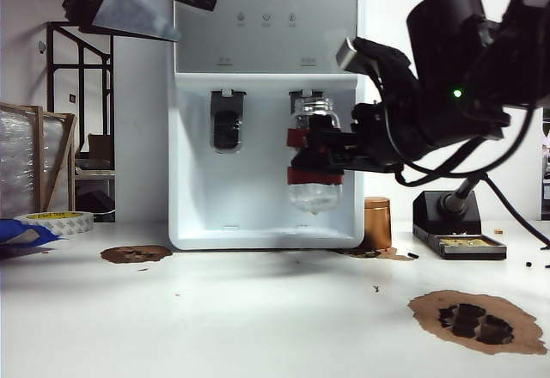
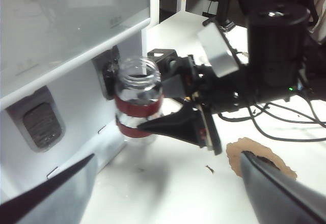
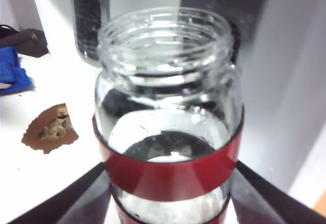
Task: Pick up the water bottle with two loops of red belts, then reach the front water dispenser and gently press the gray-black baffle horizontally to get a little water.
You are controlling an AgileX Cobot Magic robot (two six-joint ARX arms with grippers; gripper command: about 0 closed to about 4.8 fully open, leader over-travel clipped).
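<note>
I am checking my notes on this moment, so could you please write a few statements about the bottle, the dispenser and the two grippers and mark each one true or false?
1. The right gripper holds the water bottle upright at the water dispenser. True.
2. The bottle has a lid on. False: its wide threaded mouth is open.
3. The bottle is at the left-hand lever. False: it is in front of the gray-black baffle, the right-hand one as the exterior view shows them.
4. The left gripper is open and holds nothing. True.
5. The copper-brown cylinder lies on its side. False: it stands upright beside the dispenser.
</note>
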